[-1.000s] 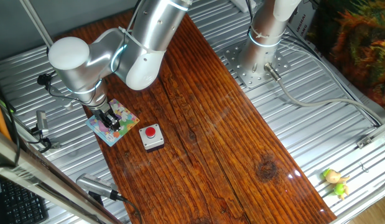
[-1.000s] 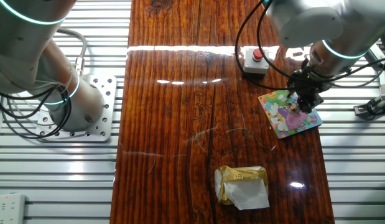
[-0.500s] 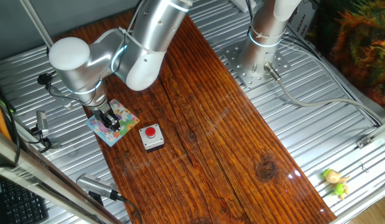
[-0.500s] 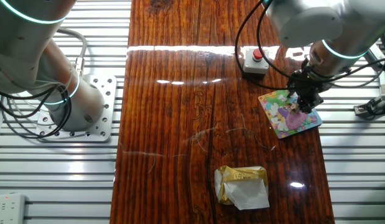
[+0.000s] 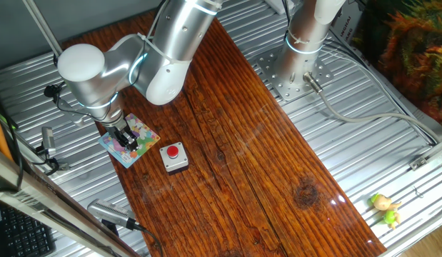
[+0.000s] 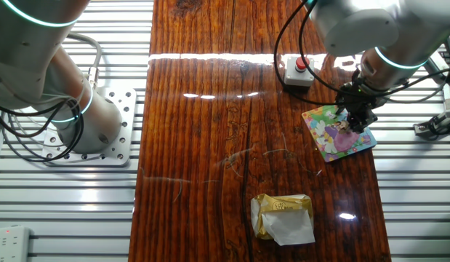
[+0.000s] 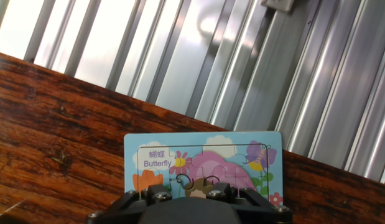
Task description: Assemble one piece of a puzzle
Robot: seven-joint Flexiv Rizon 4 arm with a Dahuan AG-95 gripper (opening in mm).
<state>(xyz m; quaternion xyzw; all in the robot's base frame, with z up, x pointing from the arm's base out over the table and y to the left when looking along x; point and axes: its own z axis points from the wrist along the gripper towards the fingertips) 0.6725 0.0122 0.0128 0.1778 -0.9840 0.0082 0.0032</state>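
Right now the piece itself can't be made out on its own in any view; if it is there, it is hidden under the pincer point(image 6: 357, 121) or already sitting in the picture. The puzzle point(image 7: 203, 163) lies flat near the edge of the wooden desk point(image 5: 235, 135), next to the ribbed metal surface, its label "Butterfly" and a pink cartoon shape readable from the hand view. From the hand view the black body of the hand fills the bottom of the frame and covers the board's near portion, so whether the fingers are apart or together I cannot tell. From both fixed views the pincer is right down over the puzzle point(image 6: 338, 132), on or just above its middle.

My guess is that this is the seating step: the piece being pressed or lowered into its gap. What comes next would call for a gentle straight-down push, then letting go and lifting straight up so nothing drags sideways.

Close by stands a small grey box with a red button point(image 5: 173, 156), just beside the board and not touching it. Further along the desk lies a crumpled gold-and-white wrapper point(image 6: 283, 217), well apart from the work.
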